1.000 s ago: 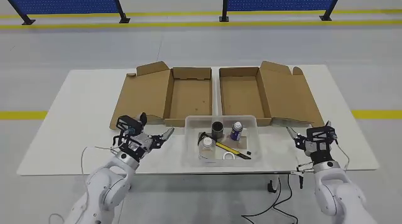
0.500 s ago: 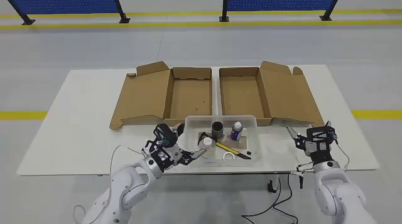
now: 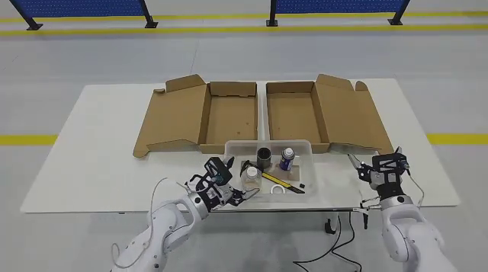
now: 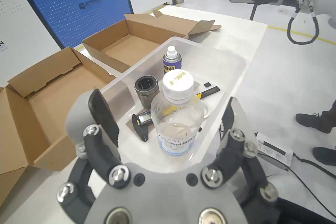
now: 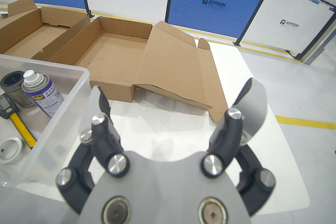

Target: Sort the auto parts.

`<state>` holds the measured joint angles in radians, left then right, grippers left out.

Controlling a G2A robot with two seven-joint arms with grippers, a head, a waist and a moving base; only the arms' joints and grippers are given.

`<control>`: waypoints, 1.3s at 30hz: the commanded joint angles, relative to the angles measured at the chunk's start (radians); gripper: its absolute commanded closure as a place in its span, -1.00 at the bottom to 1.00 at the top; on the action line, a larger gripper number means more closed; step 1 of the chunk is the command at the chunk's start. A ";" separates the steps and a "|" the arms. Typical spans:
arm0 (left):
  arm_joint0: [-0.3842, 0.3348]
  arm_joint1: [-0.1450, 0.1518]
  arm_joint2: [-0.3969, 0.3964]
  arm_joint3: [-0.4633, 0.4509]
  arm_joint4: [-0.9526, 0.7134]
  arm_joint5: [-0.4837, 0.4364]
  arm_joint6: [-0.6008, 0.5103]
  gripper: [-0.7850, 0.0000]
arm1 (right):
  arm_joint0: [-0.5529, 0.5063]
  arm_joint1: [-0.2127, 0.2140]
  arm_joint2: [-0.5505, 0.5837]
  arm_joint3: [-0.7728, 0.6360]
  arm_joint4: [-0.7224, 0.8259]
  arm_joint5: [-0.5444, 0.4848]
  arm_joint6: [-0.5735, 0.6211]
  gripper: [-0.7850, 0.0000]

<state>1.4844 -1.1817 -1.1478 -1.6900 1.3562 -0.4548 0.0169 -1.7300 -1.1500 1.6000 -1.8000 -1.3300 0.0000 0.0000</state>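
The left pincer (image 4: 165, 109) hangs spread wide at the near left corner of the clear plastic bin (image 4: 210, 45), seemingly lined up to take the clear plastic bottle with a white cap (image 4: 178, 128). The bottle stands upright in that corner, centred on the gap and untouched. The right pincer (image 5: 174, 93), spread and empty, hangs near the desk's (image 5: 170, 125) near right corner.

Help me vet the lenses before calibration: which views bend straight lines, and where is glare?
Left wrist view: the blue perforated partition shows an arced top rail; highlights sit on the clear plastic bottle with a white cap. Right wrist view: the partition posts splay outward; the right tool has gleaming metal pivot screws. Top view: the white table keeps almost straight edges, with soft shadows.
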 commanded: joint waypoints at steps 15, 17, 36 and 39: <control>-0.076 -0.025 0.090 0.103 -0.064 0.048 -0.018 -1.00 | 0.000 0.000 0.000 0.000 0.000 0.000 0.000 -1.00; -0.083 -0.028 0.101 0.113 -0.065 0.052 -0.020 -1.00 | 0.000 0.000 0.000 0.000 0.000 0.000 0.000 -1.00; -0.147 -0.050 0.148 0.188 -0.139 0.079 -0.054 -0.90 | 0.000 0.000 0.000 0.000 0.000 0.000 0.000 -1.00; -0.151 -0.052 0.151 0.192 -0.138 0.080 -0.054 -0.86 | 0.000 0.000 0.000 0.000 0.000 0.000 0.000 -1.00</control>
<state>1.3342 -1.2332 -0.9975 -1.4990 1.2162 -0.3754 -0.0367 -1.7300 -1.1500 1.6000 -1.8000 -1.3300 0.0000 0.0000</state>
